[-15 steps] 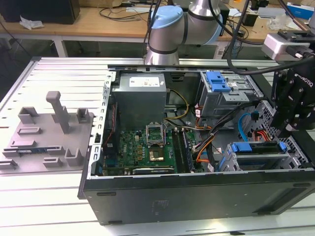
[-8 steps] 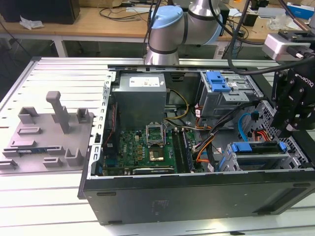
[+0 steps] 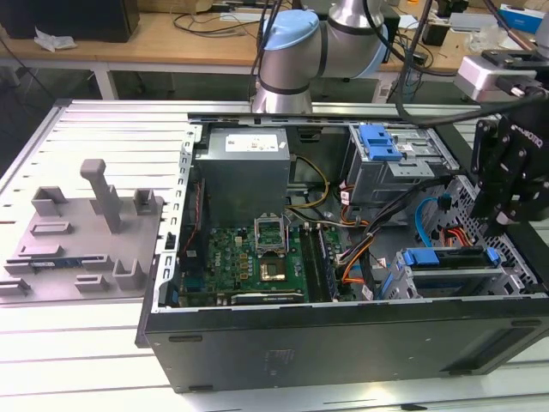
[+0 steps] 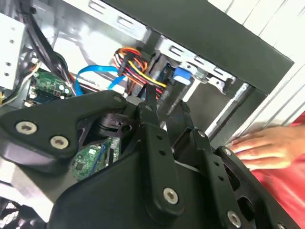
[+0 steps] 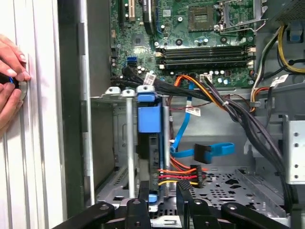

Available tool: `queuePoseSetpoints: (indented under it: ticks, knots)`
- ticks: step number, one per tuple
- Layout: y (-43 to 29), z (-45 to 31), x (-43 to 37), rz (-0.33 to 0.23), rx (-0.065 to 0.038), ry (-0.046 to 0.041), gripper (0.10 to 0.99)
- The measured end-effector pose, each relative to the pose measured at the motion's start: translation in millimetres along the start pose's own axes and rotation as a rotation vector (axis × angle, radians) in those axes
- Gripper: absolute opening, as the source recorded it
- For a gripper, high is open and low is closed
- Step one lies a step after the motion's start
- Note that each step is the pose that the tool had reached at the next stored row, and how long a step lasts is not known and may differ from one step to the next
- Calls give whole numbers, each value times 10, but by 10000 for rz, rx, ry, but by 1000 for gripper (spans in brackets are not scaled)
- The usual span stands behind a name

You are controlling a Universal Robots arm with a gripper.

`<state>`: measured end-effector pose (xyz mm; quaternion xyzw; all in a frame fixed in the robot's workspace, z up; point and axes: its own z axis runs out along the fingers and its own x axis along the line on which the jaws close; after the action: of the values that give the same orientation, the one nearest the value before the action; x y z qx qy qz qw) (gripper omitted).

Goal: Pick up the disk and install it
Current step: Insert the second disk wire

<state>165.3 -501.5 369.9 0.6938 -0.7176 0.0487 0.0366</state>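
The disk (image 3: 448,257), framed by its blue carrier, lies in the drive cage at the near corner of the open computer case, on the exterior view's right. In the first wrist view the disk (image 5: 149,119) stands edge-on between the cage's metal rails. My gripper (image 3: 495,227) hangs just above the disk's end nearest the exterior view's right. My gripper (image 5: 163,195) is open; its black fingers (image 5: 142,205) stand apart. In the second wrist view the gripper (image 4: 167,102) has coloured cables showing through the gap, and the blue carrier end (image 4: 183,74) lies beyond it.
A person's hand (image 5: 9,81) rests on the slatted table beside the case wall, and a hand (image 4: 267,148) with a red sleeve also appears. A blue cable (image 5: 209,151) and a power cable bundle (image 5: 181,174) lie beside the cage. A grey fixture (image 3: 86,232) sits on the exterior view's left.
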Motion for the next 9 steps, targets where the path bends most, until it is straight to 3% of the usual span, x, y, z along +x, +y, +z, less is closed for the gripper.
queuePoseSetpoints:
  ticks: [2,8,9]
  knots:
    - [5,-16,-134,-6,14,474,365]
    - [15,-46,-369,-16,36,1129,365]
    - [23,-53,-417,-18,42,1278,365]
